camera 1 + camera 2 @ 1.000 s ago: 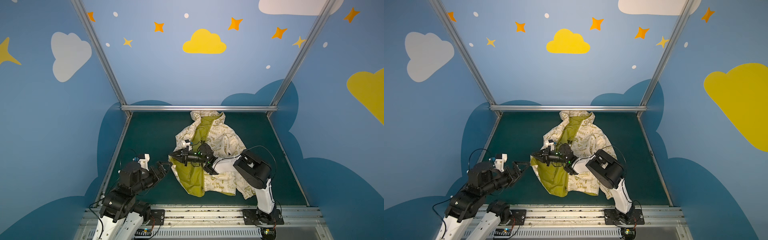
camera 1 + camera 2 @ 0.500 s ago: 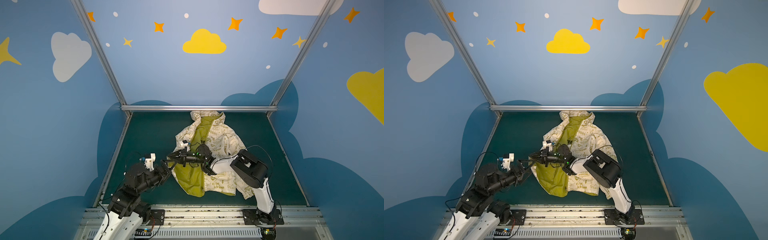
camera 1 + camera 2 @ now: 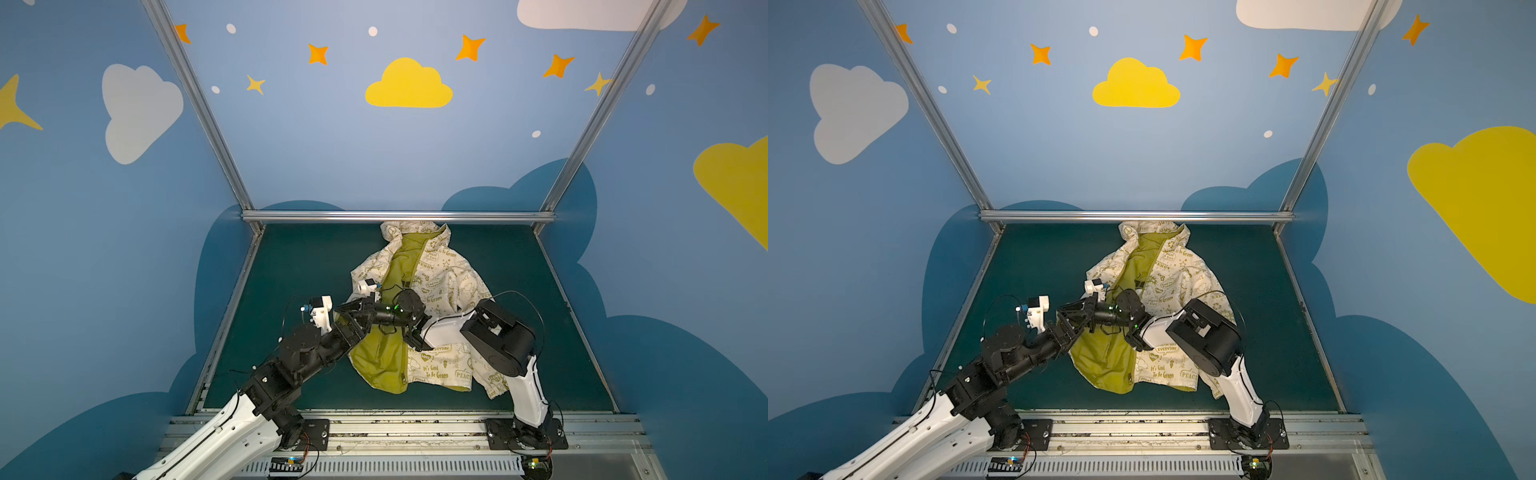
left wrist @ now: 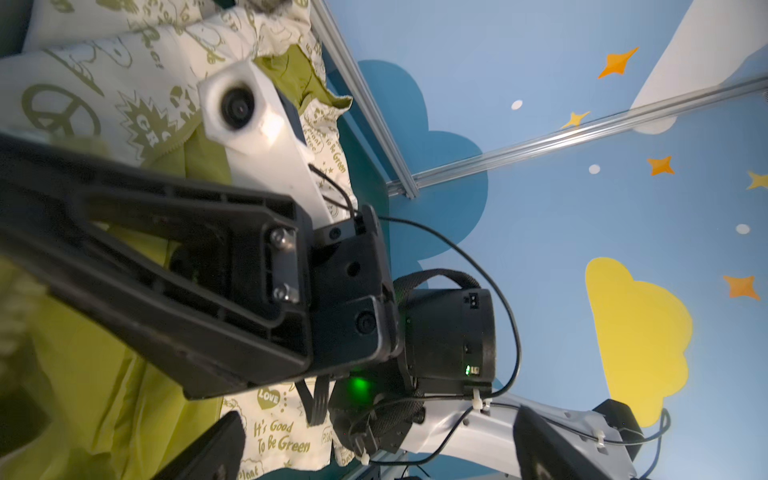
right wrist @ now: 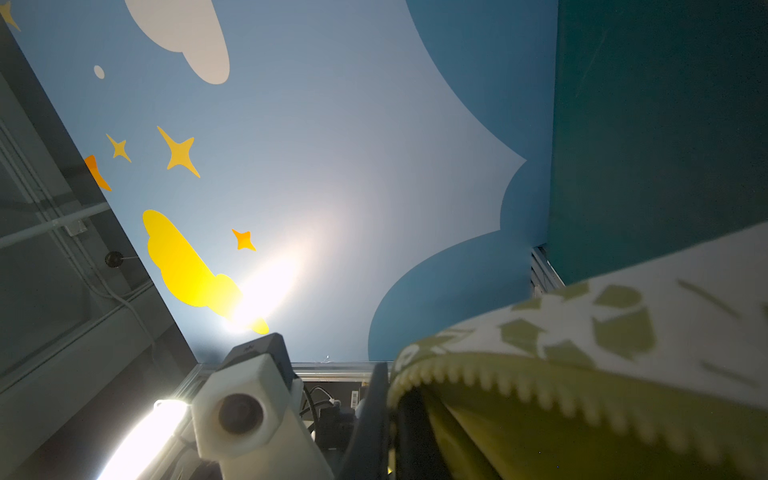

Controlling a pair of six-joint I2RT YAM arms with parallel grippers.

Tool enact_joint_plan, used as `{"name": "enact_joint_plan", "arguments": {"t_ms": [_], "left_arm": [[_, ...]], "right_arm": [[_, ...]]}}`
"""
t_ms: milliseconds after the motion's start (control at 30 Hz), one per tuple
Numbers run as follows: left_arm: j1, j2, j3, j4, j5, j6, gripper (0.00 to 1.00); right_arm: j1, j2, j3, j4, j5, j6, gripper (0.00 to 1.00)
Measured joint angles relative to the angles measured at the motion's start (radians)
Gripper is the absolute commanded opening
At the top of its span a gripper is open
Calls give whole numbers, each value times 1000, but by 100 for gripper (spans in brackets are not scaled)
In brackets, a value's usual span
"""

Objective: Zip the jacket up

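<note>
The right fingers (image 5: 371, 419), tips hidden, pinch the jacket (image 3: 441, 283) edge; left fingers (image 4: 210, 451) spread, mostly cut off.

We see a flat dark teal mat (image 3: 299, 266) covering the tabletop. A silver aluminium crossbar (image 3: 395, 216) bounds it at the back and a grey metal base rail (image 3: 415, 428) at the front. Above the crossbar rises a light blue wall (image 3: 332, 158) painted with a yellow cloud (image 3: 409, 85) and orange four-pointed stars (image 3: 469, 46). A side wall carries a white cloud (image 3: 137, 112). In the right wrist view we catch a bright white strip light (image 5: 137, 440).
</note>
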Motion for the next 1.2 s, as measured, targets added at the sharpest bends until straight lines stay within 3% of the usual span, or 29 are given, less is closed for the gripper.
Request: {"name": "enact_joint_plan", "arguments": {"t_ms": [200,600,1200], "left_arm": [[-34,-62,-135,150,-142,-22,99],[-41,-145,-210,209,-295,-72,99],[-42,-98,-280,282,-269,-115,97]], "right_arm": [[0,-6,-35,34,16,11,0],[0,-108,-146,57,32,10,0],[-14,-183,-335,60,41,-55,0]]}}
